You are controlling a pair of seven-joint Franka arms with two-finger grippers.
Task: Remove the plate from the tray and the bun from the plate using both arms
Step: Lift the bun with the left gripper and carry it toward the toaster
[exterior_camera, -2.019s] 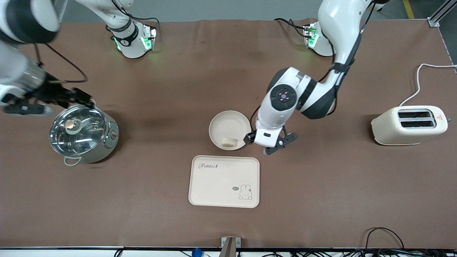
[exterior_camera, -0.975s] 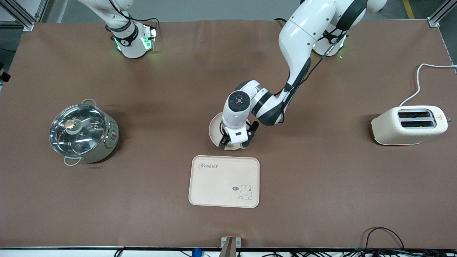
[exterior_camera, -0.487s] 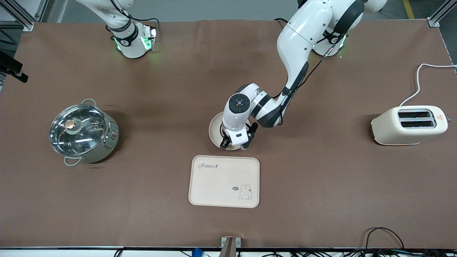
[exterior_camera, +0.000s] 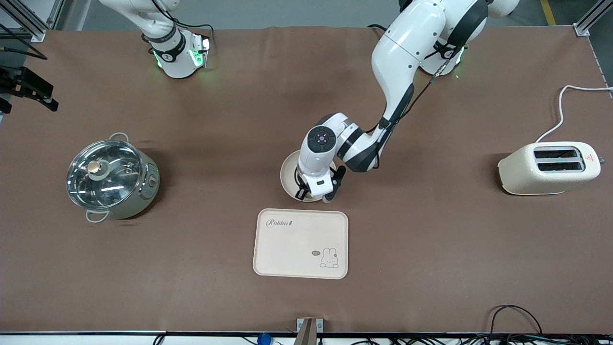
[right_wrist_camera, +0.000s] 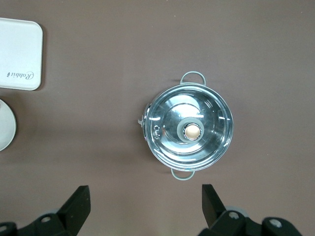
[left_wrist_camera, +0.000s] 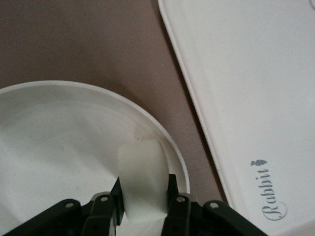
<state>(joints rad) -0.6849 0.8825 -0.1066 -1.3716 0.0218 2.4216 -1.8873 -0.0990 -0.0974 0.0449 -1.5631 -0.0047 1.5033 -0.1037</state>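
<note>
Left hand (left_wrist_camera: 142, 206) clamped, right hand (right_wrist_camera: 142, 206) spread wide.

I'm working a robotics lab bench dressed up as a kitchen: two white arms bolted by green-lit bases (exterior_camera: 179, 57) at the top of the frame, over a brown cloth-covered surface (exterior_camera: 431, 249). The kitchen props are a lidded steel pot (exterior_camera: 111, 178) at mid left, a cream toaster (exterior_camera: 550, 167) at mid right and a rabbit-print tray (exterior_camera: 300, 243) at lower centre. Aluminium framing (exterior_camera: 588, 21) in the upper right corner and loose cables (exterior_camera: 517, 326) along the bottom edge say test rig.
</note>
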